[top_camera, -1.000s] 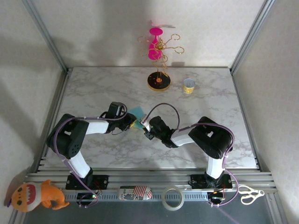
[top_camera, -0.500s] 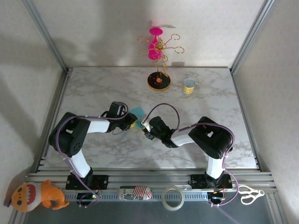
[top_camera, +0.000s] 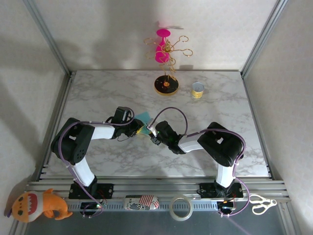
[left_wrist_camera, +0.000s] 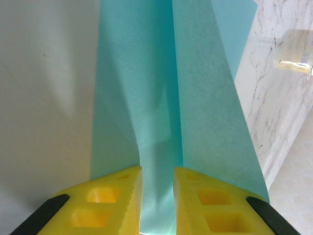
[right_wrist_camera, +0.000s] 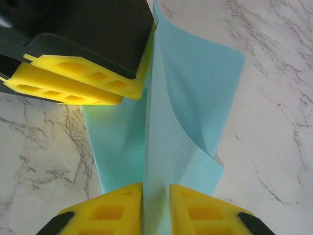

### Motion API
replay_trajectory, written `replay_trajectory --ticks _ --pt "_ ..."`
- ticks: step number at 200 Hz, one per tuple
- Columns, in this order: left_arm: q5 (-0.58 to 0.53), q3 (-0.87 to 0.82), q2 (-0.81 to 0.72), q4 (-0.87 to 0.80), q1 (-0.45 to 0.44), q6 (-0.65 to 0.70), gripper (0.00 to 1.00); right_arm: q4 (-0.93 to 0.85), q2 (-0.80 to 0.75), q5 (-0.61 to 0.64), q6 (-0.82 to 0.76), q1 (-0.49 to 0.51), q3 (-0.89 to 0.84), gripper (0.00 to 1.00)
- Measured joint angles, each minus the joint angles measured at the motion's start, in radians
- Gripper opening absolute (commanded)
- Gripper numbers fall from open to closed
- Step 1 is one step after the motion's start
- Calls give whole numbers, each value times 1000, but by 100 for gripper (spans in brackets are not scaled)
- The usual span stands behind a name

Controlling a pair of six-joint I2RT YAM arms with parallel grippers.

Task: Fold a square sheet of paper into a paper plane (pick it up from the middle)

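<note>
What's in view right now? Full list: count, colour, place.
square sheet of paper: 1, teal, table centre, partly folded, between the two grippers
table: 1, white-grey marble
wire stand: 1, gold on a black-and-yellow round base, back centre
pink object: 1, up on the stand
small tin: 1, gold, right of the stand base
plush toy: 1, orange, near-left corner, off the table
striped object: 1, red-white, near rail
tape roll: 1, pale, near rail
scissors: 1, pale, near-right
left gripper: yellow fingers, slightly open astride the paper
right gripper: yellow fingers, slightly open astride the fold
</note>
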Motion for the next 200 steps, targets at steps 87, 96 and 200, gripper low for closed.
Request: replay_trajectory --ticks 87,96,200 --pt "0 0 0 1 0 0 25 -23 15 -3 0 0 11 15" --pt "0 0 -1 1 0 0 25 -23 16 -5 1 0 11 13" --pt "-38 0 -98 -82 3 22 21 -52 17 -163 76 -48 30 4"
